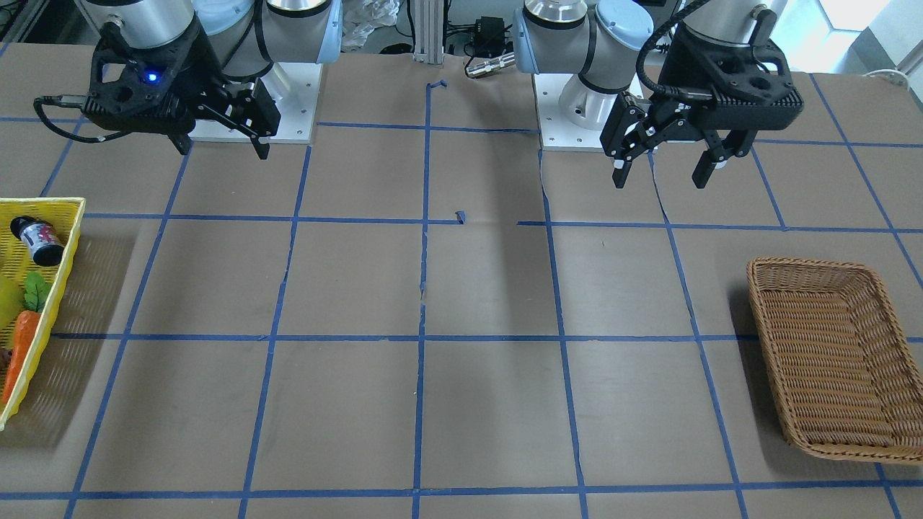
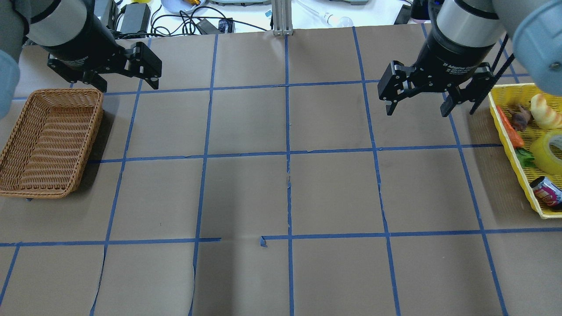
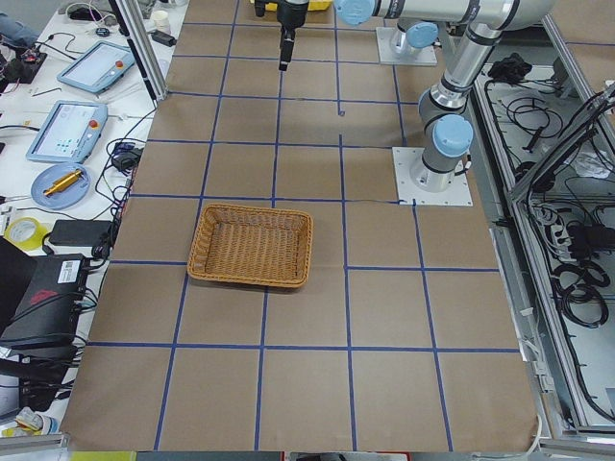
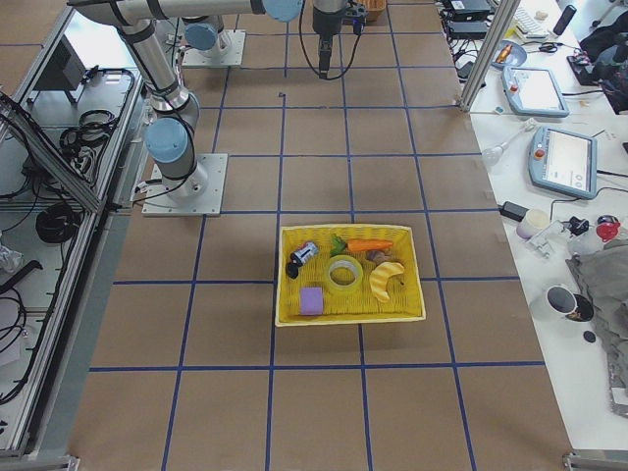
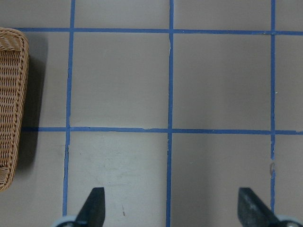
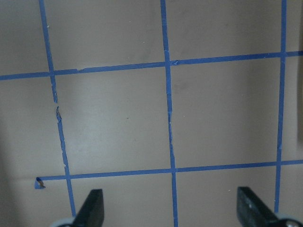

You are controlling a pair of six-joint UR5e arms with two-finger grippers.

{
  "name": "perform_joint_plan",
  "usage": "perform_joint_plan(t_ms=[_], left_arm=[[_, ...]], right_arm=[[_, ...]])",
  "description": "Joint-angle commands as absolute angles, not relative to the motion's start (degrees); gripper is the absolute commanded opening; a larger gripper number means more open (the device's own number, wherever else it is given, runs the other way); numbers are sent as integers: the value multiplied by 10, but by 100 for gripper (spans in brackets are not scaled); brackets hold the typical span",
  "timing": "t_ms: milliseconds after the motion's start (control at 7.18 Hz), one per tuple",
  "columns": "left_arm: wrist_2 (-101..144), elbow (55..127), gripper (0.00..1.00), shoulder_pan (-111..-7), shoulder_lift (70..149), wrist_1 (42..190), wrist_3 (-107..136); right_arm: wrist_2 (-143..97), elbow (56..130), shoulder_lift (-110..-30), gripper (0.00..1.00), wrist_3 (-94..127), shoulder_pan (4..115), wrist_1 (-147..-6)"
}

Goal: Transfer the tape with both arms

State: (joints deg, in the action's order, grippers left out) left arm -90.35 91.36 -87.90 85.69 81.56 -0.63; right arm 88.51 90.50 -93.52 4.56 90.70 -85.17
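The tape, a translucent yellow roll, lies in a yellow basket at the table's right end. It also shows in the exterior right view, in the middle of that basket. My right gripper hangs open and empty above the table, left of the yellow basket; it also shows in the front view. My left gripper is open and empty, raised near the far corner of a wicker basket. Both wrist views show spread fingertips over bare paper.
The empty wicker basket sits on my left side. The yellow basket also holds a carrot, a croissant, a can and a purple block. Blue tape lines grid the brown paper.
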Motion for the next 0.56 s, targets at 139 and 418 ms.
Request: perform_joint_plan(t_ms=[139,418], left_arm=[[-904,914,100,-880,857,816,-6],[-904,914,100,-879,857,816,-7]], right_arm=[[887,905,-935,100,47,907,-852],[891,905,-937,100,46,906,-849]])
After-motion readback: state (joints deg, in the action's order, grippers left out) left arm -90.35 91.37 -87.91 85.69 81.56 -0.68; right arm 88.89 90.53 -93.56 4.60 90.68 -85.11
